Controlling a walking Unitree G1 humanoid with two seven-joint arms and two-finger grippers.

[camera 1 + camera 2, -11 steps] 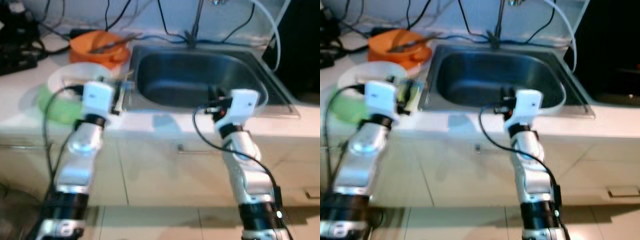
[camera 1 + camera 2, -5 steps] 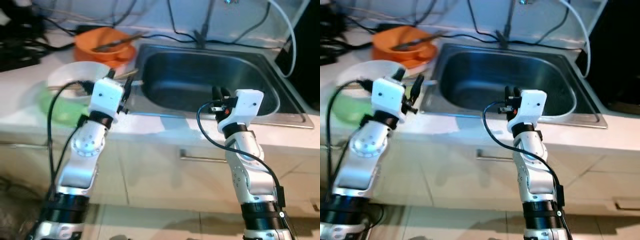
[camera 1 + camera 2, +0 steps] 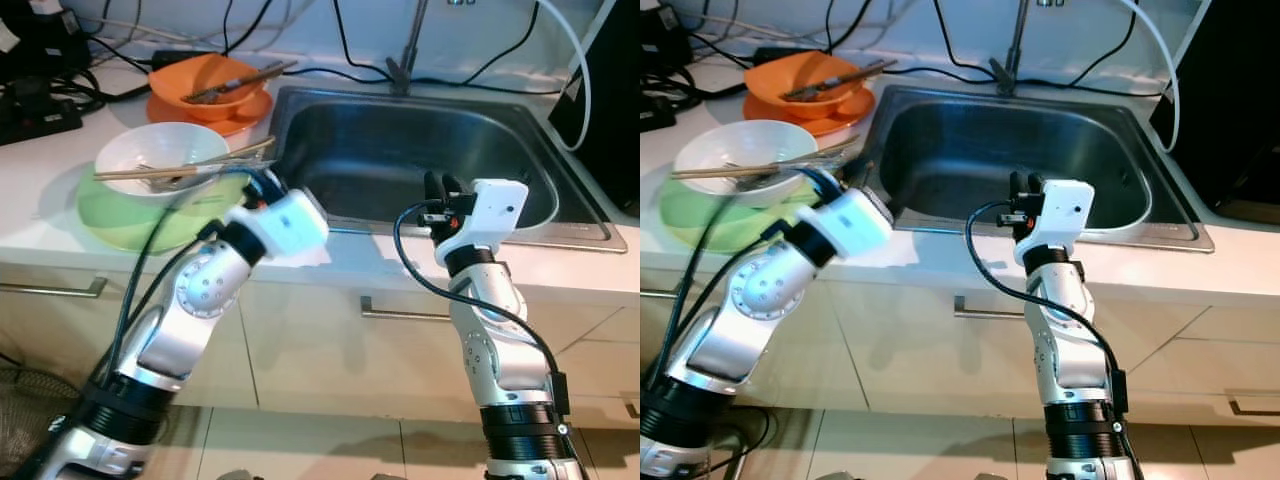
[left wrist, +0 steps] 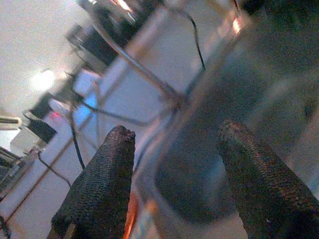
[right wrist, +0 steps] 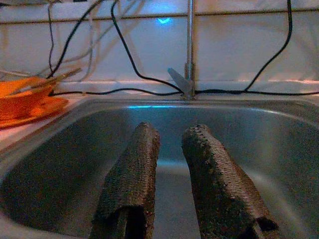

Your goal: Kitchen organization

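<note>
A white bowl (image 3: 160,152) with chopsticks (image 3: 185,167) across it sits on a green plate (image 3: 118,226) at the counter's left. Behind it, an orange bowl (image 3: 205,80) with utensils stands on an orange plate. The steel sink (image 3: 400,150) is in the middle. My left gripper (image 4: 177,130) is open and holds nothing; its wrist (image 3: 288,222) hangs over the counter edge between the green plate and the sink. My right gripper (image 3: 437,186) hovers at the sink's front rim, pointing into the basin, its fingers (image 5: 134,169) a little apart with nothing between them.
A faucet (image 3: 408,55) rises behind the sink, with black cables along the back wall. A black power strip (image 3: 40,108) lies at the far left. Cabinet fronts with handles (image 3: 405,313) run below the counter. A dark object stands at the far right.
My left wrist has swung from facing the bowl round to the right, toward the sink. The right arm has held still. The camera has shifted slightly.
</note>
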